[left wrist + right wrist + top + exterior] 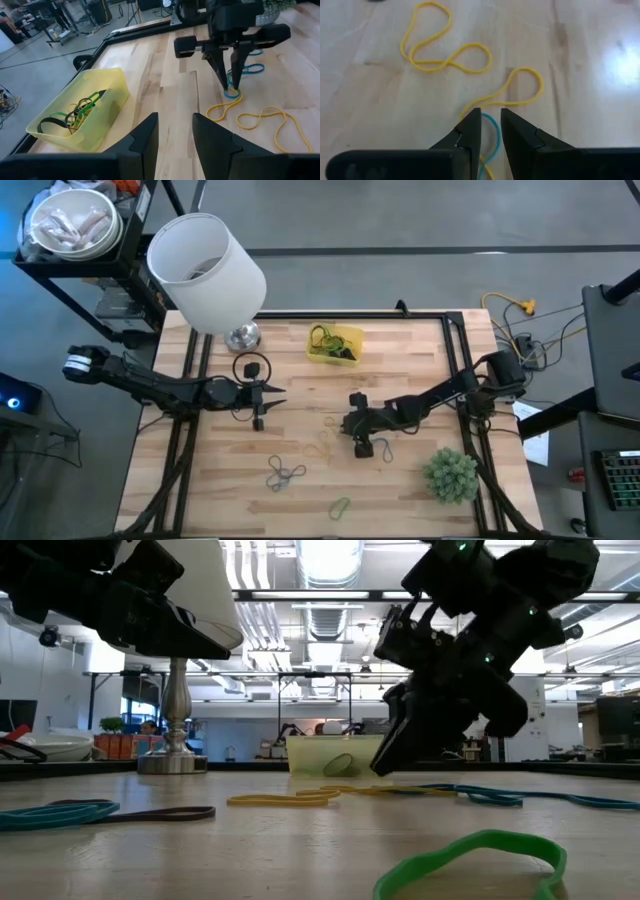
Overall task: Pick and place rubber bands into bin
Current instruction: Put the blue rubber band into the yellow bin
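Teal rubber band [492,137] runs behind the right end effector [490,131], lower centre of frame. Green rubber band [470,860] cut by bottom edge. Bin [335,754] contents indistinct.

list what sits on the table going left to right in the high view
left gripper → grey bands → yellow bin → right gripper → small green plant

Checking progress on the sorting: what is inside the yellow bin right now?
The bin holds a few rubber bands, green and black ones tangled together. Anything under the tangle is hidden.
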